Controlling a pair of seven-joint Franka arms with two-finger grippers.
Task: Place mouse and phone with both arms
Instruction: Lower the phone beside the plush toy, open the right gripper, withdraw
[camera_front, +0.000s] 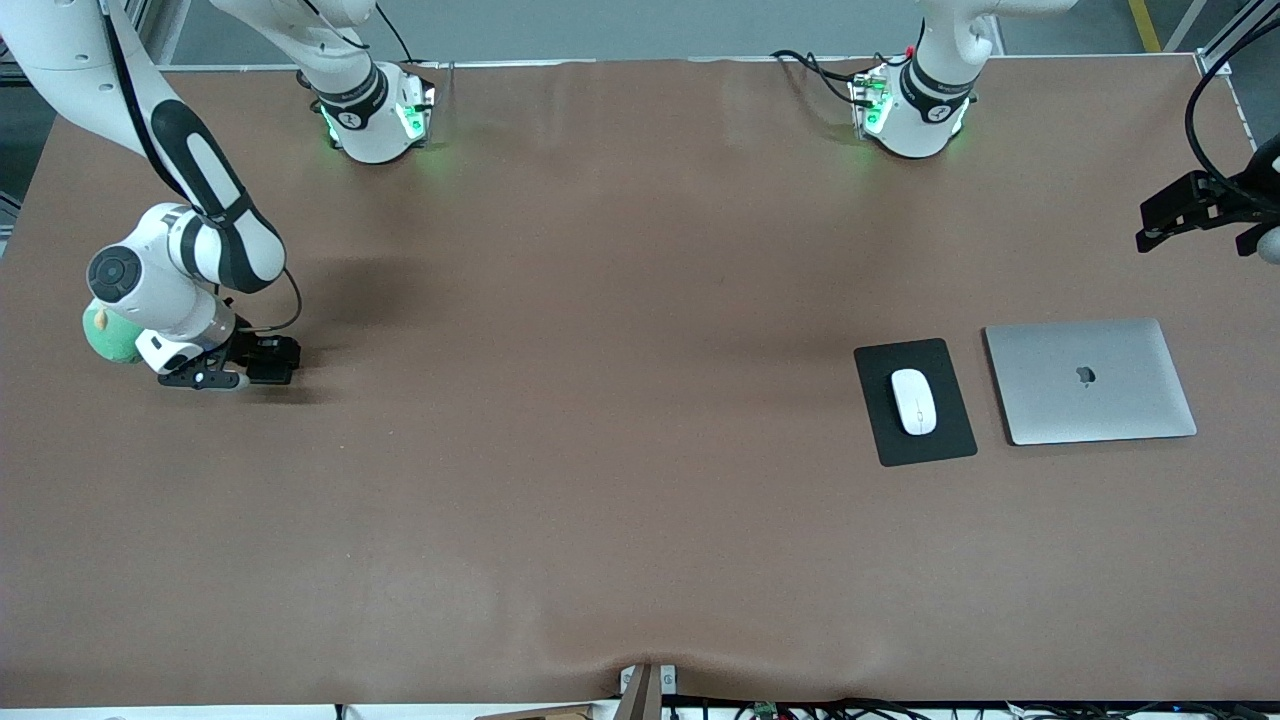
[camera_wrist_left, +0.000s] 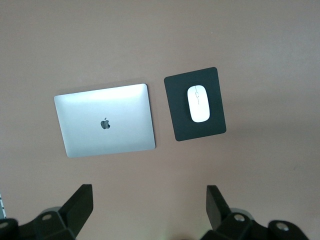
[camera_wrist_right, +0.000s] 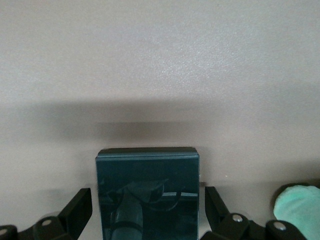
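Resting on mouse pad (camera_front: 915, 401): mouse (camera_front: 913, 401), white, roughly centred, long axis running toward front camera. Pad flat on table (camera_front: 600, 450), toward left arm's end. Just beside pad, closer to that end: closed silver laptop (camera_front: 1090, 380), lid up, small gap between the two.

Left gripper (camera_wrist_left: 150, 210) up in the air at table's edge on left arm's end, fingers (camera_wrist_left: 80, 205) spread wide, nothing between them. Left wrist view looking straight down on laptop, pad and mouse. Arm waiting.

Right gripper (camera_front: 232, 372) low at table, toward right arm's end. Phone (camera_wrist_right: 147, 192) between its fingers (camera_wrist_right: 77, 207), glossy dark face reflecting the arm. Thin gap visible on each side of phone; fingers apart, not clamped. Phone lies flat on table. In front view, phone mostly hidden under wrist.

Green plush toy (camera_front: 110, 335) beside right wrist, partly covered by arm; its edge also visible in right wrist view.
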